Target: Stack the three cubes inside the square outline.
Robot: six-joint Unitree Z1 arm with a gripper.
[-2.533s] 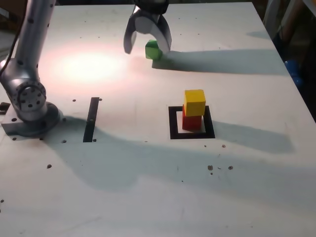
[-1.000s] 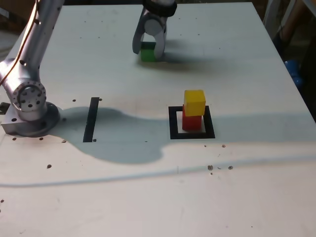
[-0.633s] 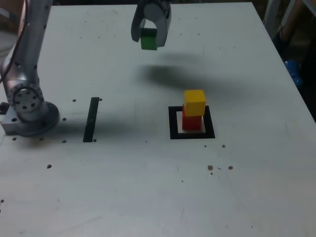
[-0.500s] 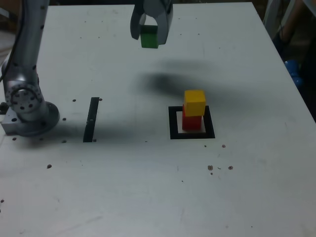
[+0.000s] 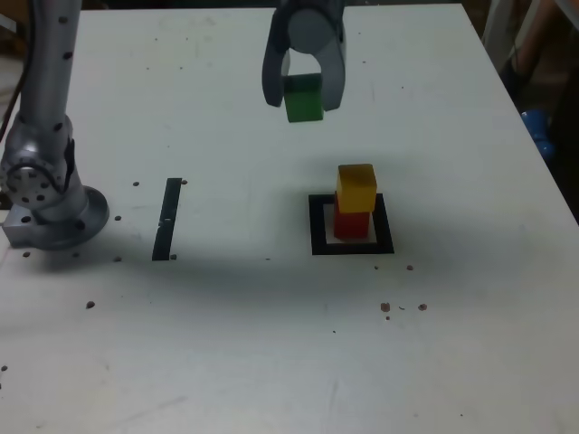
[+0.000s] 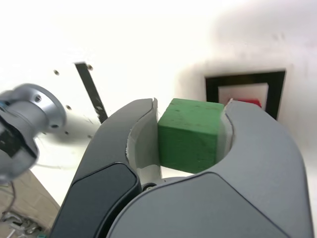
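Note:
My gripper (image 5: 305, 101) hangs in the air, shut on the green cube (image 5: 303, 98), which sits squarely between the two fingers (image 6: 190, 135). Lower and toward the exterior view's right, the yellow cube (image 5: 356, 187) rests on the red cube (image 5: 352, 221) inside the black square outline (image 5: 317, 226). The held cube is above and to the left of that stack in the exterior view. In the wrist view the square outline (image 6: 213, 87) and a sliver of the red cube (image 6: 246, 102) show past the right finger; the yellow cube is hidden there.
The arm's grey base (image 5: 45, 203) stands at the exterior view's left, with a thin black strip (image 5: 166, 218) beside it. The white table top (image 5: 271, 344) has small dark specks. Dark clutter lies beyond the table's right edge (image 5: 534, 127).
The gripper closed on the green cube at the table's far side, lifted it, and has carried it toward the exterior view's right and nearer, closer to the stack.

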